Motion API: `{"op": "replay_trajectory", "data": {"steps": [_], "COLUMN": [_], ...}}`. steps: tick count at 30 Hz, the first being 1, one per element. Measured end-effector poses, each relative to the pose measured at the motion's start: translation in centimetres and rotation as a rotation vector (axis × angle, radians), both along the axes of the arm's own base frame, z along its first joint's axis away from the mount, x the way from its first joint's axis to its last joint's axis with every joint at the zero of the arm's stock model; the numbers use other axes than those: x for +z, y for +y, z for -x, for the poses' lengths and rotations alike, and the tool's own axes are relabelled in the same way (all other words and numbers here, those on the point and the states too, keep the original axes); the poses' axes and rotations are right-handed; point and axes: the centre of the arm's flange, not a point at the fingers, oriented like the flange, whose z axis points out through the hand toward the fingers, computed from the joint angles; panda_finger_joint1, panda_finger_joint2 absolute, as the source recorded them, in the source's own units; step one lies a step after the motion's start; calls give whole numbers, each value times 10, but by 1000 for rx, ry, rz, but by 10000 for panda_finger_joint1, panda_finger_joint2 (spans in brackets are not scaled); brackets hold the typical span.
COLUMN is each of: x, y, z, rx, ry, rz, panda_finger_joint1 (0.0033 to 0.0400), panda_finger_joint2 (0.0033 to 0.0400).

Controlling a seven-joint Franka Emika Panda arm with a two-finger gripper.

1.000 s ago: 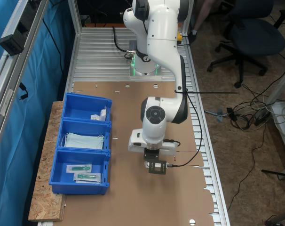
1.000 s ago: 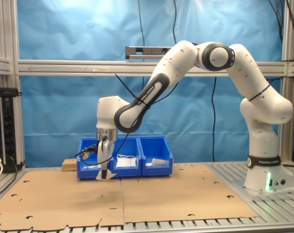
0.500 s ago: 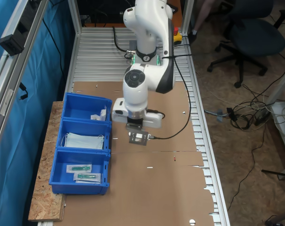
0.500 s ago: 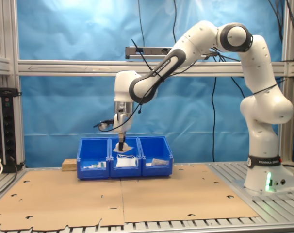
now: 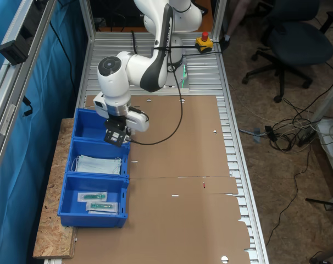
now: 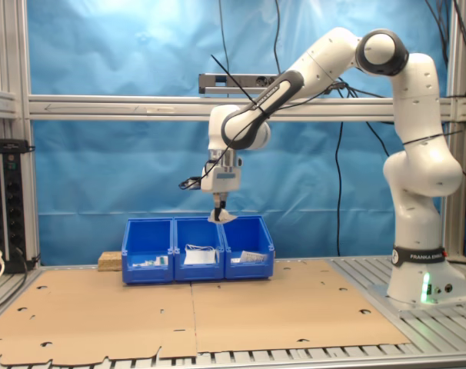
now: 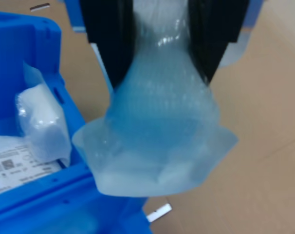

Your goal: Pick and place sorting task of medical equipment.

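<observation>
My gripper (image 7: 159, 48) is shut on the medical equipment (image 7: 157, 141), a small white pad in crinkled clear wrap that hangs below the two black fingers (image 7: 108, 34). In the first exterior view the gripper (image 5: 116, 137) hovers over the near rim of the end blue bin (image 5: 92, 124), the one closest to the robot base. In the second exterior view the gripper (image 6: 219, 209) holds the packet (image 6: 222, 217) in the air just above the row of bins (image 6: 198, 247). Another wrapped white pad (image 7: 40, 122) lies inside the bin below.
Three blue bins stand in a row at the cardboard's edge. The middle one holds pale blue face masks (image 5: 98, 164); the third holds long clear packets with green parts (image 5: 95, 201). A chipboard slab (image 5: 51, 220) lies under the bins. Brown cardboard (image 5: 183, 181) covers the table.
The arm has swung from the middle of the cardboard to the bins, carrying the packet to the end bin nearest the robot base.
</observation>
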Motion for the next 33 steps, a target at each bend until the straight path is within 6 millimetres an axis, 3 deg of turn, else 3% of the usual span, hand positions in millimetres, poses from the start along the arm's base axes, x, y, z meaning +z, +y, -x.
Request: {"op": "replay_trajectory", "data": {"steps": [9, 15, 23, 33], "x": [-6, -8, -10, -11], "y": [-60, -84, -97, -100], "z": [41, 59, 72, 75], "rx": [-134, -189, -224, -232], "ry": [25, 34, 44, 50], "rz": [-11, -13, -18, -22], "panda_finger_joint1": [77, 77, 77, 77], "panda_finger_joint2": [77, 77, 77, 77]}}
